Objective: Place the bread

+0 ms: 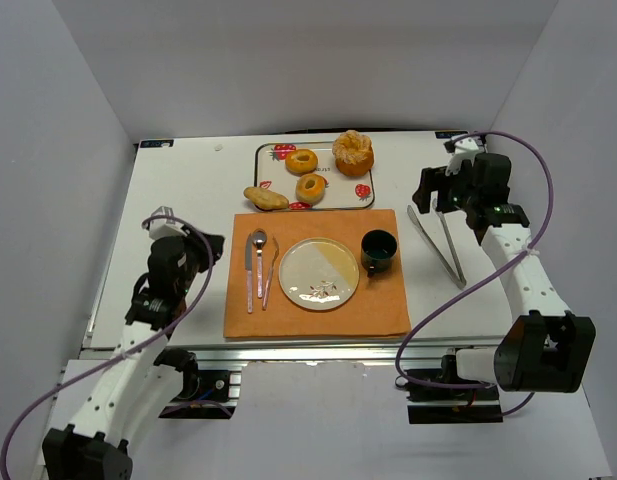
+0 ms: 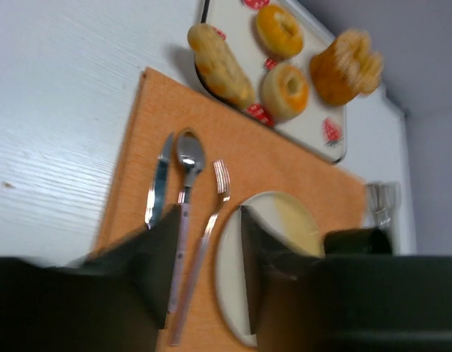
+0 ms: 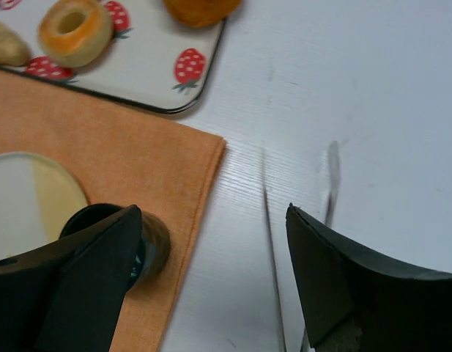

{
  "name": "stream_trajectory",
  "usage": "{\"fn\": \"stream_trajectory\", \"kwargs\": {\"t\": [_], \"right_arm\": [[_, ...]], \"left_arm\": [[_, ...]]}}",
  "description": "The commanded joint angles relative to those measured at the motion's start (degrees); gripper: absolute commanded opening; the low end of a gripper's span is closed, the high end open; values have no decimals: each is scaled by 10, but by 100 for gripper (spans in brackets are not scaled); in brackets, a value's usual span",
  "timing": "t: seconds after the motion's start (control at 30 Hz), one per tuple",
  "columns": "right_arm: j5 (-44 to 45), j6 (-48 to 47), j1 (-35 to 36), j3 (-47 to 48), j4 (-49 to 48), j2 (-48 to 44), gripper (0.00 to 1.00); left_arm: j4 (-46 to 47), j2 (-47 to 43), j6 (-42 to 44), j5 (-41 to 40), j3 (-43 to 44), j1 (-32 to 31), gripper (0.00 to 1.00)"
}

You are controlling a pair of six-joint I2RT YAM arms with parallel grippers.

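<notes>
Bread: We see two small golden-orange bread rings with pale holes, the far ring (image 1: 302, 161) and the near ring (image 1: 310, 187). Both lie on the white tray with red strawberries (image 1: 340, 197) at the back of the white counter (image 1: 188, 180). We cannot tell which ring is the one to move.
Plate: The round pale plate (image 1: 303, 262) sits on the orange mat (image 1: 388, 300). It has no bread on it.
Tongs: The thin metal tongs (image 1: 440, 245) lie flat on the counter, just right of the mat.
Right tool: The right tool (image 3: 212, 213) hangs over the far end of the tongs. Its jaws are spread wide and it grips nothing.
Left tool: The left tool (image 2: 209, 213) is at the near left, well apart from the tray. Its jaws are part way apart, with nothing between them.
Done: We think nothing yet.
Left to do: We think all of it: grab a ring, maybe with the tongs, carry it and set it down, most likely on the plate.
</notes>
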State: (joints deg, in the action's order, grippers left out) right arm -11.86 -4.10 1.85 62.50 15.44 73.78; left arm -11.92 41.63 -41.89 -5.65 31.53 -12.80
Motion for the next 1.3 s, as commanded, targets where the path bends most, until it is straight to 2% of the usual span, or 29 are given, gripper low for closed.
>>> {"fn": "stream_trajectory", "kwargs": {"t": [0.0, 0.03, 0.07, 0.1, 0.13, 0.17, 0.2, 0.23, 0.27, 0.3, 0.33, 0.37, 0.47, 0.5, 0.67, 0.9, 1.13, 1.27], "right_arm": [[-181, -130, -12, 3, 16, -6, 82], [-226, -255, -12, 6, 60, -15, 72], [-258, -260, -12, 3, 70, -19, 58], [-263, -252, -12, 1, 65, -18, 26], [-264, -244, -12, 1, 67, -16, 7], [-258, -241, -12, -1, 66, -14, 0], [-251, -237, -12, -4, 61, -14, 0], [-241, -234, -11, -13, 57, -12, 0], [-213, -235, -12, -16, 61, -9, 20], [-183, -232, -12, -19, 64, 5, 64], [-151, -230, -12, -20, 68, 17, 73], [-72, -235, -11, -14, 81, 32, 78], [65, -230, -33, 8, 111, 101, 85], [75, -234, -41, 7, 120, 119, 89], [96, -272, -47, -50, 78, 107, 89], [116, -315, -54, -63, 79, 168, 89], [55, -340, -81, -33, 112, 225, 86], [51, -345, -91, -12, 115, 261, 84]], "left_arm": [[16, -51, -35, -6, -27, 2, 13], [19, -63, -40, -4, -36, 2, 1], [21, -65, -40, -1, -38, 1, 0], [21, -65, -40, 1, -38, 2, 0], [21, -59, -37, 4, -38, 2, 6], [24, -56, -36, 12, -38, 2, 23], [27, -52, -36, 13, -38, 2, 43], [30, -45, -36, 20, -38, 2, 72], [37, -41, -36, 24, -38, 2, 79], [38, -38, -35, 31, -36, 2, 83], [39, -37, -32, 32, -35, 2, 85], [39, -34, -30, 32, -31, 2, 86], [44, -36, -28, 33, -34, 1, 86], [48, -36, -28, 34, -38, 2, 86], [58, -43, -45, 42, -69, 2, 86], [39, -63, -44, 39, -83, 2, 86], [37, -81, -54, 35, -96, 2, 86], [30, -83, -54, 35, -93, 2, 86]]}}
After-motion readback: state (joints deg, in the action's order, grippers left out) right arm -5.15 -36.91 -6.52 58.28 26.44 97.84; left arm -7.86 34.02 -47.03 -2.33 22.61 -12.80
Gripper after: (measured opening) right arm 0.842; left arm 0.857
